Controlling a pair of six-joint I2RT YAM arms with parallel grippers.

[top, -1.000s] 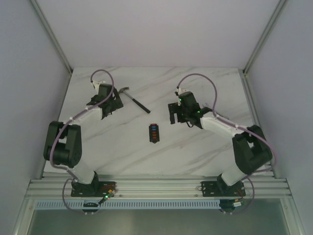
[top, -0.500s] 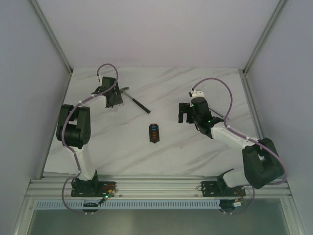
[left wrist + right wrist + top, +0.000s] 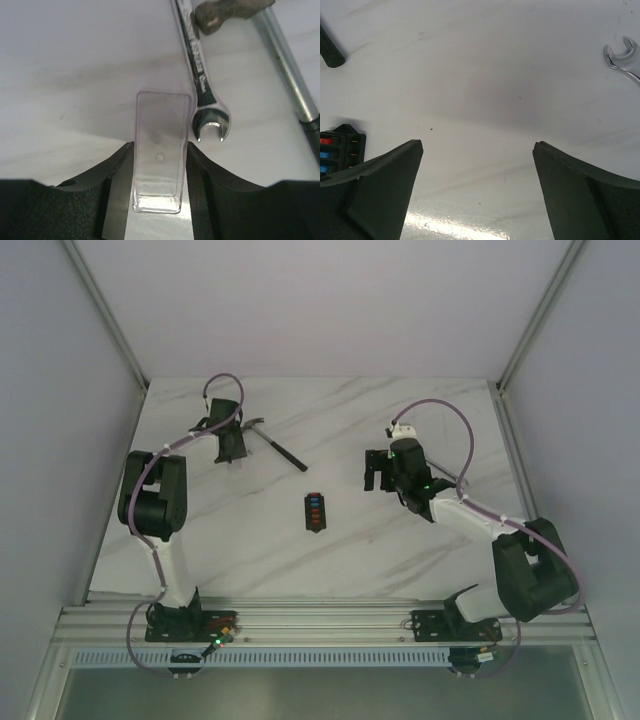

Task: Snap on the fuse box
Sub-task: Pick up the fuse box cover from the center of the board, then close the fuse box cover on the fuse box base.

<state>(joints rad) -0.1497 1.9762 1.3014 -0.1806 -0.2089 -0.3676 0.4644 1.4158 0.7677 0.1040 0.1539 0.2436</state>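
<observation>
As left gripper [image 3: 160, 155] clamps clear cover [image 3: 162, 112] nr tabletop's [image 3: 400, 410] far-left corner, keep it square, off wrench [image 3: 196, 55]; right gripper's [image 3: 477, 145] fingers wide apart.

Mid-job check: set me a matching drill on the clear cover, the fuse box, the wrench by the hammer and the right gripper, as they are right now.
Things:
1. clear cover
2. fuse box
3. wrench
4. right gripper

States:
A. black, with coloured pieces down its centre, no gripper on it
B. jaws wide apart, nothing between them
C. between the jaws of the left gripper
D. bare metal, its open end close beside the clear cover

Pairs: 1-C, 2-A, 3-D, 4-B
</observation>
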